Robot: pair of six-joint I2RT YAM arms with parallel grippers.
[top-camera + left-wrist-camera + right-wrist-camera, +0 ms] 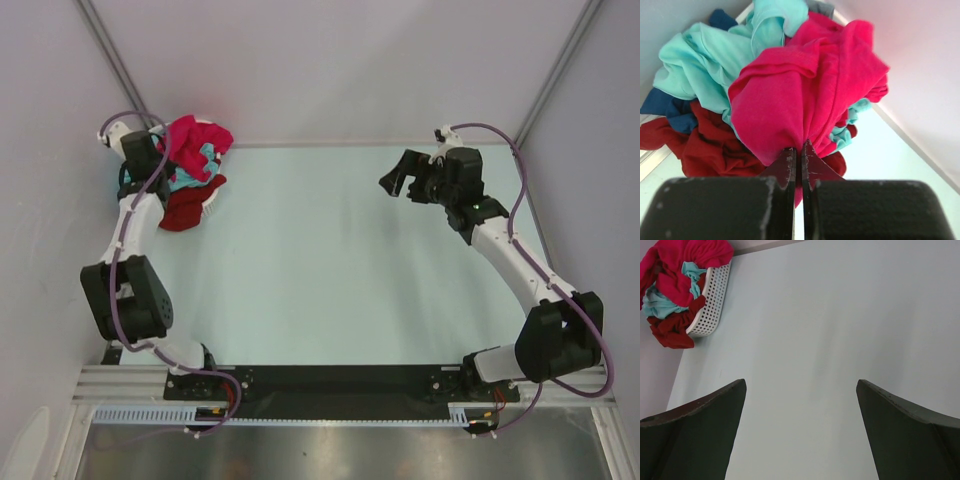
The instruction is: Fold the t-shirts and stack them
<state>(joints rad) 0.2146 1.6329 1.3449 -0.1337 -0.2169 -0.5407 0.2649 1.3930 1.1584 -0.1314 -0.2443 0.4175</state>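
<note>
A heap of t-shirts sits in the far left corner of the table. The crimson-pink shirt [195, 140] [810, 95] lies on top, the light teal shirt [190, 172] [705, 70] under it, the dark maroon shirt [190, 205] [710, 150] lowest, with a bit of dark blue [670, 107] behind. My left gripper [165, 150] [799, 145] is shut on a fold of the crimson-pink shirt. My right gripper [398, 180] [801, 385] is open and empty, above the table at the far right. The heap also shows in the right wrist view [680, 275].
A small white perforated basket [710, 305] [213, 203] holds the heap beside the left wall. The pale table [330, 260] spreads between the arms. Walls close in the back and both sides.
</note>
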